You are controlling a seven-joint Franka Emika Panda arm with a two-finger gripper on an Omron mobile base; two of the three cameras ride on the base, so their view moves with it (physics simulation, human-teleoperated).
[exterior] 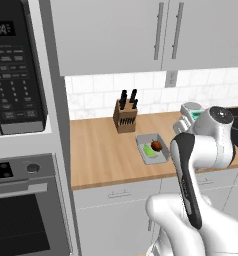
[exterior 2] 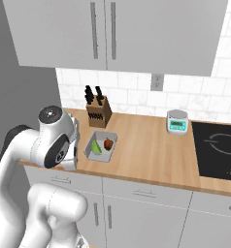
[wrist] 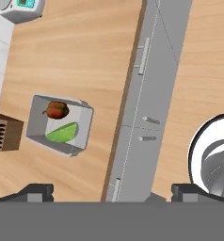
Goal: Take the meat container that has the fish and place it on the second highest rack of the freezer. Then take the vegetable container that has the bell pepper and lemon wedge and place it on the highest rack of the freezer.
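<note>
The vegetable container (exterior: pixel 148 136) (exterior 2: pixel 102 132) (wrist: pixel 85 127), a grey open tray, rests on the wooden counter near its front edge. Inside lie the red bell pepper (exterior: pixel 156 145) (exterior 2: pixel 108 144) (wrist: pixel 57 110) and the yellow-green lemon wedge (exterior: pixel 151 152) (exterior 2: pixel 96 148) (wrist: pixel 63 132). My gripper (wrist: pixel 113 193) is open and holds nothing. It points down over the counter's front edge, with the container off to the wall side of it, apart from the fingers. The meat container with the fish and the freezer are out of view.
A knife block (exterior: pixel 125 117) (exterior 2: pixel 99 114) stands behind the container against the tiled wall. A kitchen scale (exterior: pixel 192 111) (exterior 2: pixel 177 121) sits to the right, then a black cooktop (exterior 2: pixel 217 150). The microwave (exterior: pixel 16 75) and oven (exterior: pixel 26 220) column rises at the left.
</note>
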